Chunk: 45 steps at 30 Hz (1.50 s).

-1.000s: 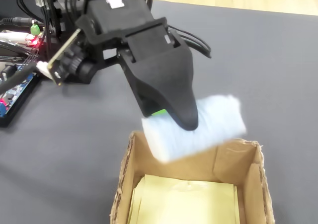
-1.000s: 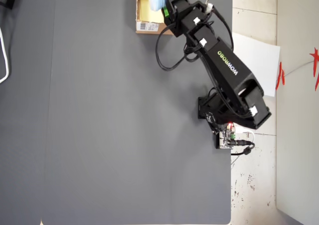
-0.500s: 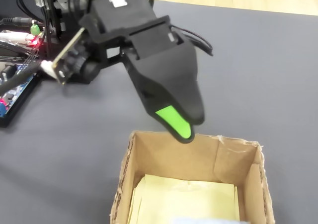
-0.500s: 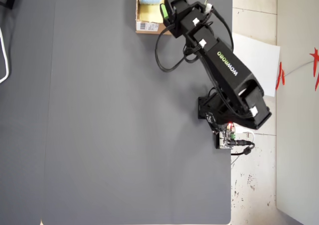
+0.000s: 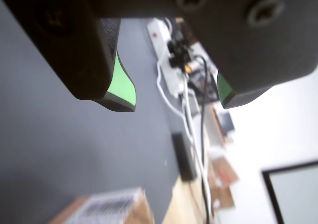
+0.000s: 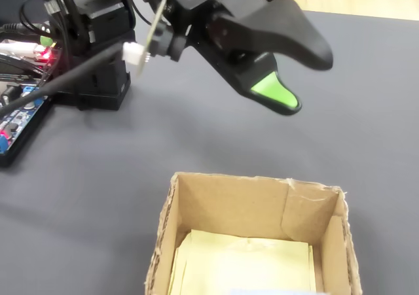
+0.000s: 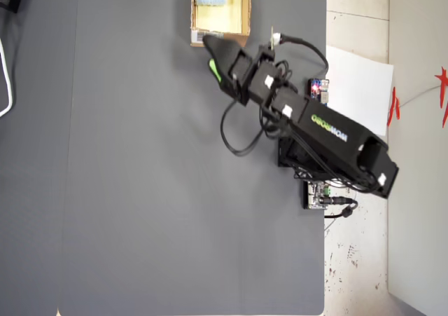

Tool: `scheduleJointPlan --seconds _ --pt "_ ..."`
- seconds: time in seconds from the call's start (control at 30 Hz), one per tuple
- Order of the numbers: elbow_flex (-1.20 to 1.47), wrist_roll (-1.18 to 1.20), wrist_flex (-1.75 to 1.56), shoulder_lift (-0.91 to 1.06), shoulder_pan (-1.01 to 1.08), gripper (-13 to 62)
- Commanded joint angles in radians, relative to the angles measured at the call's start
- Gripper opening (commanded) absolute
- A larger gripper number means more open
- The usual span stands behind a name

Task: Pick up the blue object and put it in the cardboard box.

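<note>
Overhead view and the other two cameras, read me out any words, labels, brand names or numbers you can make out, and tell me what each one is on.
"WOWROBO", green and white letters on the arm's black upper link in the overhead view, seen upside down; a best reading.
Barcode label on the cardboard box's outer side, seen in the overhead and wrist views: bars and print too small and blurred to read.
Fixed view: no text to read.
</note>
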Motion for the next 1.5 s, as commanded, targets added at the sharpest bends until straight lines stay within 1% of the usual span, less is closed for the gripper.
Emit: scheduleJointPlan --seconds 0.0,0.13,0.3,0.8,1.13,1.37,1.47 --pt "0.002 0.052 -0.126 0.066 -0.057 32.4" --pt "0.120 0.091 -0.201 0.124 -0.144 32.4" --pt "0.213 0.092 -0.204 0.176 -0.239 33.8" --pt "0.482 0.094 -0.202 0.282 -0.419 33.7" --pt "0.643 0.089 -0.213 0.285 -0.428 34.1" --pt "0.644 0.089 -0.063 0.285 -0.426 34.1" --pt "0.644 0.083 -0.046 0.285 -0.426 33.9"
